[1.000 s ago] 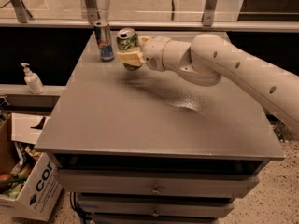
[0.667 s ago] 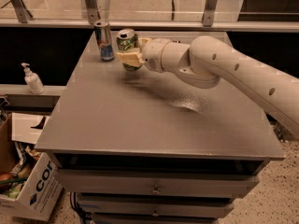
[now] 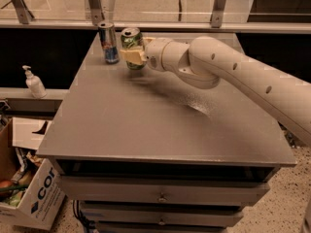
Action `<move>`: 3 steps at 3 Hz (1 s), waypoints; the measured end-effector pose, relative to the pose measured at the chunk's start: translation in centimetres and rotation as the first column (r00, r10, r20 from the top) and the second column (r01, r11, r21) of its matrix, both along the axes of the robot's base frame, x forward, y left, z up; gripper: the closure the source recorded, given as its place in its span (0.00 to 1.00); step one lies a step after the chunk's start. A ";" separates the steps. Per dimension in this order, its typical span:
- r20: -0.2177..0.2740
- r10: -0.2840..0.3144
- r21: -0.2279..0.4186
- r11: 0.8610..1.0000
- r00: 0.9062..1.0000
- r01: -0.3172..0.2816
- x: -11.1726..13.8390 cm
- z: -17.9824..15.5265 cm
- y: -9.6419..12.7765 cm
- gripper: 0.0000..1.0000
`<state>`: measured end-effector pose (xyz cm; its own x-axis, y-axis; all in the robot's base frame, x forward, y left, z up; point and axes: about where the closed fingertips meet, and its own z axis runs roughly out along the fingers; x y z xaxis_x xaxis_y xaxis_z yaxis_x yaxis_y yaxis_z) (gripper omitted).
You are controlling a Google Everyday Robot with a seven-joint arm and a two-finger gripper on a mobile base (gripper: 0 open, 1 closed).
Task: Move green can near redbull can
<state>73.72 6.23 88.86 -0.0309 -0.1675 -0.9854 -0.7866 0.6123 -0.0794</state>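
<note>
Little has moved since a moment ago: the hand (image 3: 132, 56) still grips the can at the far left of the bench, and only the redbull can stands where it did.

Nearest, at lower left, an open white cardboard box (image 3: 36, 198) with dark lettering sits on the speckled floor (image 3: 286, 212), holding mixed items. Beside it, grey metal drawers (image 3: 160, 192) with small knobs stack under the bench top. The flat grey rectangular bench (image 3: 146, 125) has a pale sheen near its middle. To its left, a white plastic pump bottle (image 3: 34, 83) stands on a lower ledge.

A thick white jointed robot arm (image 3: 233, 72) reaches in from the right across the bench's far half. Its beige hand is clenched around the green aluminium drink can (image 3: 130, 38), which stands upright with its silver top showing; whether its base touches the bench cannot be told. Just left of it, near but apart, stands the slim silver-and-blue redbull can (image 3: 109, 42), upright on the bench.

Beyond the far edge, grey metal posts (image 3: 95, 4) rise before a pale speckled floor.
</note>
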 end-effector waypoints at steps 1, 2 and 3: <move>-0.006 -0.027 0.008 1.000 1.000 0.027 2.2 -0.6 0.1 1.00; -0.012 -0.026 0.014 1.000 1.000 0.026 4.0 -1.4 0.7 1.00; -0.019 -0.027 0.019 0.999 0.999 0.028 5.6 -2.0 1.2 1.00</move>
<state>79.33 7.47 86.82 -0.0540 -0.1470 -0.9877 -0.7708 0.6349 -0.0524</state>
